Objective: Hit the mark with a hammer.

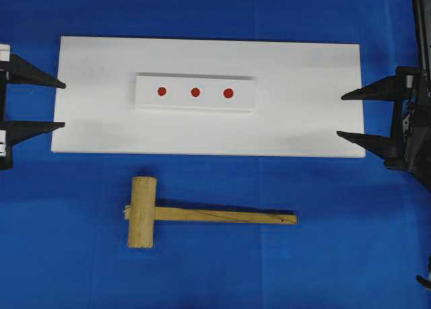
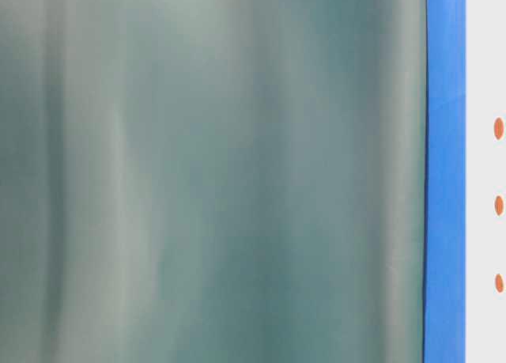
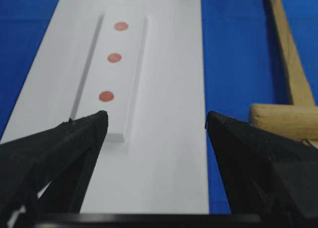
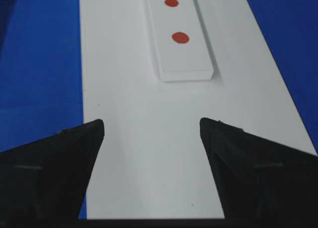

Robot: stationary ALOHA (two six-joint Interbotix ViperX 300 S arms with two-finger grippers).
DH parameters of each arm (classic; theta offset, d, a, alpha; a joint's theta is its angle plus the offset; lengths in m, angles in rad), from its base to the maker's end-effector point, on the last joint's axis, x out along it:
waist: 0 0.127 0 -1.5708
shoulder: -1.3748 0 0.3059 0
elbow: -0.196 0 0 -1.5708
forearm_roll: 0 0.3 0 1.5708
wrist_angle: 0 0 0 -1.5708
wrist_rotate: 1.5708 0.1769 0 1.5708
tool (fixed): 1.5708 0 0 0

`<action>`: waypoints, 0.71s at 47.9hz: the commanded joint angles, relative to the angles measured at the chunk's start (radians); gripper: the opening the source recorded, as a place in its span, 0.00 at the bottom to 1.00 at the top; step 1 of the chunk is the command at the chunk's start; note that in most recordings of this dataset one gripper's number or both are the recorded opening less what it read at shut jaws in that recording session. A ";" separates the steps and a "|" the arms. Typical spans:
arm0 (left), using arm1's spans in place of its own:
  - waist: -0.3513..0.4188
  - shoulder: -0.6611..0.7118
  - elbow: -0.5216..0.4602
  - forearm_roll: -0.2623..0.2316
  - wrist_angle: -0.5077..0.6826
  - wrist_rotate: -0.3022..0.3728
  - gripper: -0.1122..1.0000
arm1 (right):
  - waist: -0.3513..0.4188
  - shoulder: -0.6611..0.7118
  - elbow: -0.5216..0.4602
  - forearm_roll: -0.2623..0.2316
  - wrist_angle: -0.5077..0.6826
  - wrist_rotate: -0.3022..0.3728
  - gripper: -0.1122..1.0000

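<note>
The hammer (image 1: 202,216), a light wooden mallet, lies flat on the blue cloth in front of the white board (image 1: 303,120), head (image 1: 142,211) at the left and handle pointing right. In the left wrist view the hammer (image 3: 288,104) is at the right. Three red marks (image 1: 195,92) sit in a row on a raised white block (image 1: 195,104) mid-board. My left gripper (image 1: 62,104) hovers open at the board's left edge, my right gripper (image 1: 340,114) open at its right edge. Neither holds anything. Marks (image 3: 106,96) and marks (image 4: 180,38) lie ahead of each gripper.
Blue cloth (image 1: 337,255) covers the table around the board. The table-level view is mostly filled by a blurred grey-green surface (image 2: 213,173), with a strip of blue and the marks (image 2: 498,206) at its right edge.
</note>
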 commanded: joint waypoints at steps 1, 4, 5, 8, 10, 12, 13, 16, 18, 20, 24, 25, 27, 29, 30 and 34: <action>-0.002 0.005 -0.011 0.002 -0.005 0.002 0.80 | 0.000 0.002 -0.017 -0.002 -0.002 0.002 0.74; -0.002 0.006 -0.011 0.002 -0.005 0.002 0.80 | 0.000 0.002 -0.015 -0.003 -0.002 0.002 0.73; -0.002 0.005 -0.011 0.002 -0.005 0.002 0.80 | 0.002 0.002 -0.017 -0.003 -0.003 0.002 0.74; -0.002 0.005 -0.011 0.002 -0.005 0.002 0.79 | 0.002 0.002 -0.017 -0.002 -0.005 0.002 0.74; -0.002 0.005 -0.011 0.002 -0.005 0.002 0.79 | 0.002 0.002 -0.015 -0.003 -0.005 0.002 0.74; -0.002 0.005 -0.011 0.002 -0.005 0.002 0.79 | 0.000 0.002 -0.017 -0.003 -0.005 0.002 0.73; -0.002 0.005 -0.011 0.002 -0.005 0.002 0.79 | 0.000 0.002 -0.017 -0.002 -0.005 0.002 0.74; -0.002 0.005 -0.011 0.002 -0.005 0.002 0.79 | 0.000 0.002 -0.017 -0.002 -0.005 0.002 0.73; -0.002 0.005 -0.011 0.002 -0.005 0.002 0.79 | 0.000 0.002 -0.015 -0.003 -0.005 0.002 0.74; -0.002 0.005 -0.011 0.002 -0.005 0.002 0.79 | 0.000 0.002 -0.017 -0.002 -0.005 0.002 0.73; -0.002 0.006 -0.011 0.002 -0.005 0.002 0.79 | 0.002 0.002 -0.017 -0.003 -0.005 0.002 0.73; -0.002 0.005 -0.011 0.002 -0.005 0.002 0.79 | 0.002 0.002 -0.017 -0.003 -0.005 0.002 0.73; -0.002 0.005 -0.011 0.002 -0.005 0.002 0.79 | 0.000 0.002 -0.017 -0.003 -0.005 0.002 0.73; -0.002 0.005 -0.011 0.002 -0.005 0.002 0.79 | 0.002 0.002 -0.017 -0.002 -0.005 0.002 0.74; 0.000 0.005 -0.011 0.002 -0.005 0.002 0.79 | 0.000 0.002 -0.017 -0.003 -0.005 0.002 0.73; 0.000 0.005 -0.011 0.002 -0.005 0.002 0.79 | 0.000 0.002 -0.017 -0.002 -0.003 0.002 0.73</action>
